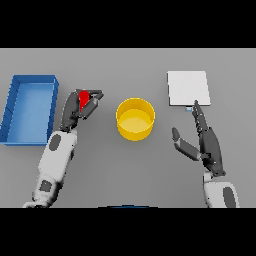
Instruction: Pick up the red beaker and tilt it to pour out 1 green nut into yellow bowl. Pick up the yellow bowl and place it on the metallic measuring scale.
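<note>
Left hand [80, 107] is curling its fingers round the beaker [84, 97], left of the bowl [135, 118], gripping for the pour. Right hand [206, 142] is idling with fingers straight and spread beside the scale [188, 88]. Bin [30, 109] sitting far left on the surface [130, 170].

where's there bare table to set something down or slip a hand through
Bare table lies in front of the yellow bowl, between the two forearms, and along the far edge between the blue bin and the scale. It is crowded where the left robot hand holds the red beaker, and where the right robot hand nears the scale.
</note>
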Motion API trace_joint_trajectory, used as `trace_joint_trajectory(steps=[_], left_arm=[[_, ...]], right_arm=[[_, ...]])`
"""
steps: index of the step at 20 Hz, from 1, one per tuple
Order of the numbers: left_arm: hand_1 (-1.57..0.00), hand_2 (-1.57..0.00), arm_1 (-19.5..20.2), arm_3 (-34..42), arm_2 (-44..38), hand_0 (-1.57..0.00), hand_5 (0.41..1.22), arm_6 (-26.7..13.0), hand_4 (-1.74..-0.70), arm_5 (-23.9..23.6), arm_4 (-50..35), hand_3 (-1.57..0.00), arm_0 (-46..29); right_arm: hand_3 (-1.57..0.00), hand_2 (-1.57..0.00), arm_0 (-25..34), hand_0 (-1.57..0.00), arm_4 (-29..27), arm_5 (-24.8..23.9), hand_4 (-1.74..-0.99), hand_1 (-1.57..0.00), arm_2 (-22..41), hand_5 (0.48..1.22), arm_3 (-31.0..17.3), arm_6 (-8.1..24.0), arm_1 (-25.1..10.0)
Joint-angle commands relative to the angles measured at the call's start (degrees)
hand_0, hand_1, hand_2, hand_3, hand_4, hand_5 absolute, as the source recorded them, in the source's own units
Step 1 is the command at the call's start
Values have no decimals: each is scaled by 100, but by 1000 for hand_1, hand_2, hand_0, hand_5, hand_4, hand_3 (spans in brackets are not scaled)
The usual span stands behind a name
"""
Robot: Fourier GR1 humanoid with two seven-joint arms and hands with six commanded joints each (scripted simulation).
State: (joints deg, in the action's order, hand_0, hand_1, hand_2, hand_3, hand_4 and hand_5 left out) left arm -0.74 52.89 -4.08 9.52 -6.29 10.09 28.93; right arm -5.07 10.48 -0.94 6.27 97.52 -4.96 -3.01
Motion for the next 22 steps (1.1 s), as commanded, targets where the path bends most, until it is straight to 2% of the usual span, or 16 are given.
trace_joint_trajectory(steps=[1, 4, 8, 11, 14, 15, 19, 22], left_arm=[[-1425, -1427, -1, 40, -8, -1422, 1123, 2, -1591, -8, -57, -1426, 15], [-1496, -1497, 84, 129, 31, -1495, 1108, 29, -1664, -41, -145, -1497, 70], [-1540, -1541, 176, 761, 294, -1540, 1097, -55, -1709, -198, -112, -1541, -34], [-1555, -1556, 457, 1149, 708, -1555, 1107, -546, -1725, -142, 190, -1555, 123], [-1563, -1563, 911, 1301, 1387, -1563, 1121, -957, -1733, 186, 780, -1563, 301], [-1563, -1563, 987, 1336, 1514, -1563, 1119, -1026, -1733, 247, 859, -1563, 330], [-1563, -1563, 1158, 1425, 1805, -1563, 1113, -1141, -1733, 341, 959, -1563, 350], [-1567, -1567, 1472, 1261, 2352, -1567, 1112, -1262, -1737, 393, 1597, -1567, 695]], right_arm=[[1, 1, 2, 1, 60, -17, -1296, 1, 17, 682, -3, 36, -18], [1, 1, 34, 1, 131, -39, -1274, 1, 28, 674, -22, -68, -48], [1, 1, -36, 1, 200, -53, -1255, 1, 81, 672, -23, -152, -30], [1, 1, 5, 1, 289, -112, -1249, 1, 99, 679, -4, -108, -27], [1, 1, -90, 1, 471, -167, -1243, 1, 181, 691, 126, -100, -60], [1, 1, -41, 1, 434, -164, -1243, 1, 145, 694, 118, 8, -66], [1, 1, -78, 1, 438, -151, -1243, 1, 175, 710, 128, 55, -42], [1, 1, -100, 1, 360, -96, -1254, 1, 115, 717, 205, 17, -126]])
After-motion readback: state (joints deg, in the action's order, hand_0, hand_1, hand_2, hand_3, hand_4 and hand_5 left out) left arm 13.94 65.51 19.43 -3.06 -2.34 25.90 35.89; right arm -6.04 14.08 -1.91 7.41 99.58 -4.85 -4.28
